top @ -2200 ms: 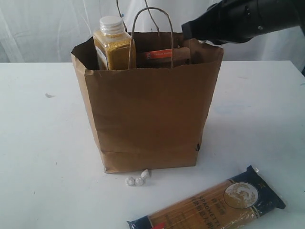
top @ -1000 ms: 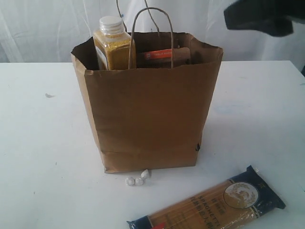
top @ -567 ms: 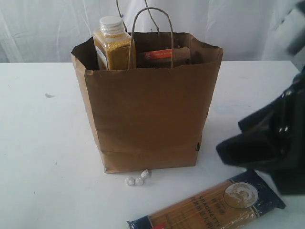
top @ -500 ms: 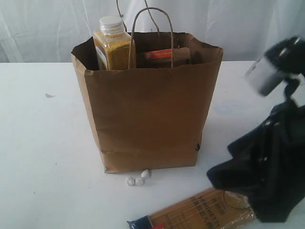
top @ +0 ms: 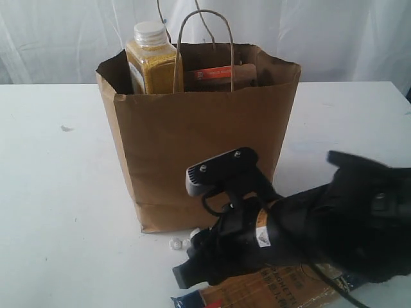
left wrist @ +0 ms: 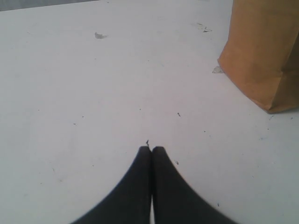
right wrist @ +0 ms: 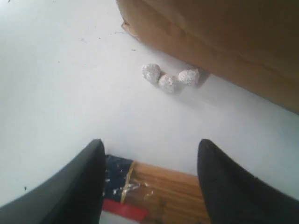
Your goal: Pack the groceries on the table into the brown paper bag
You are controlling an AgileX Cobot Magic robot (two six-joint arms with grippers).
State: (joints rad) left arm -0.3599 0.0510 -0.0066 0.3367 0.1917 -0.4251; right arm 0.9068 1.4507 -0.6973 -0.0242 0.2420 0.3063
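Observation:
The brown paper bag (top: pixel 192 147) stands upright mid-table, holding the yellow-grain bottle (top: pixel 153 61) and the kraft pouch with orange strip (top: pixel 215 74). In front of it the dark-blue spaghetti packet (top: pixel 282 290) lies flat on the table (top: pixel 58 192), partly covered by my right arm. My right gripper (top: pixel 189 273) hangs low over the packet's flag end (right wrist: pixel 159 193). It is open (right wrist: pixel 149 147), with one finger on each side of that end and neither pressing it. My left gripper (left wrist: pixel 151 148) is shut on nothing above bare table, beside a bottom corner of the bag (left wrist: pixel 261 51).
Three small white balls (top: pixel 182 243) (right wrist: pixel 168 79) lie against the bag's front bottom edge, just ahead of the right fingers. Small dark specks dot the tabletop. A white curtain hangs behind the table.
The right arm swung from high beside the bag's top right down to the table's front. It now covers part of the spaghetti packet. The bag and its contents stayed put.

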